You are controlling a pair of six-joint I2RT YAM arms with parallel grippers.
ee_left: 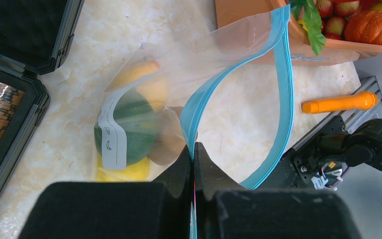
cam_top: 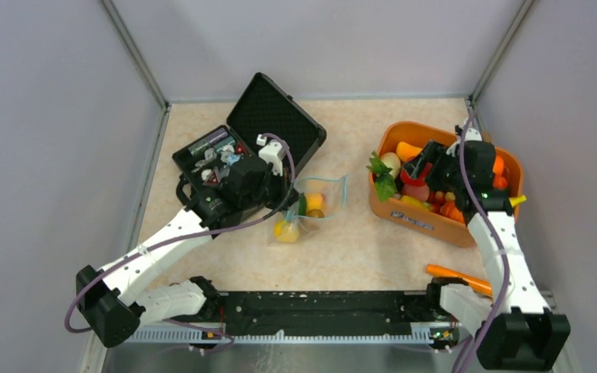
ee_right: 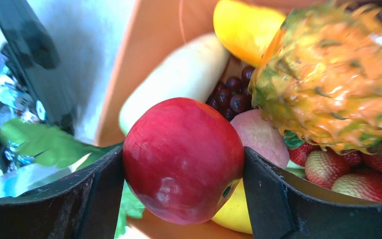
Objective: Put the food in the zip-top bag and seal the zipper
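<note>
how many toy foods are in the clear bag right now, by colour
yellow pieces: 2
green piece: 1
brown piece: 1
total: 4 in the zip-top bag; the red apple in the right gripper is not in yet

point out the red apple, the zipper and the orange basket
red apple [ee_right: 181, 159]: right wrist view, middle of its red skin
zipper [ee_left: 287, 89]: left wrist view, right-hand run of the teal strip
orange basket [cam_top: 435, 227]: top external view, its near outer wall
</note>
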